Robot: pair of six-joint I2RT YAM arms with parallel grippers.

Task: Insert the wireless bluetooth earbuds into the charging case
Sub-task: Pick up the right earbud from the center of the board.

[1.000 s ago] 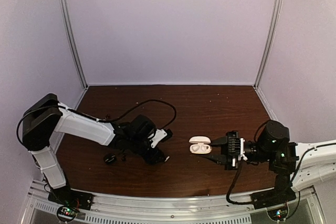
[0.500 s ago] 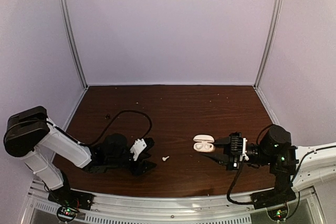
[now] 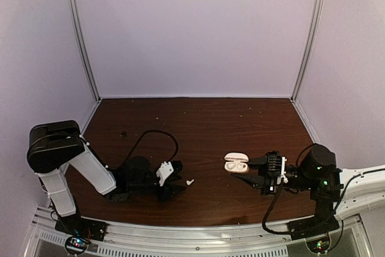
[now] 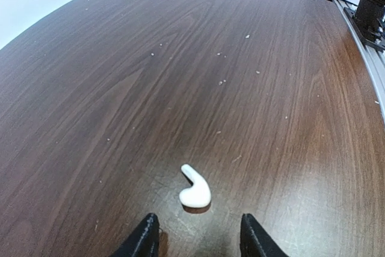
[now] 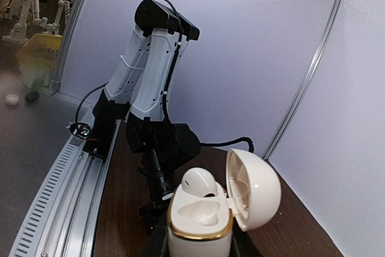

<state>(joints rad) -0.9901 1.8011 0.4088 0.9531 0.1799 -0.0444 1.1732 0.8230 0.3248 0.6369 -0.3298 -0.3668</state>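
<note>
Now earbud (image 4: 195,192) lies, stem away from left claw (image 4: 195,238).

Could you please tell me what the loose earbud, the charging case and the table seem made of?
Loose earbud: white plastic, smooth, faintly glossy. Charging case: glossy cream plastic, gold-coloured rim band, possibly metallic. Table: dark wood-grain surface, perhaps laminate.

Open tabletop (image 4: 180,76) around white earbud (image 4: 195,194)

Overhead wide, wrist close-ups — shared tabletop (image 3: 210,121)
</note>
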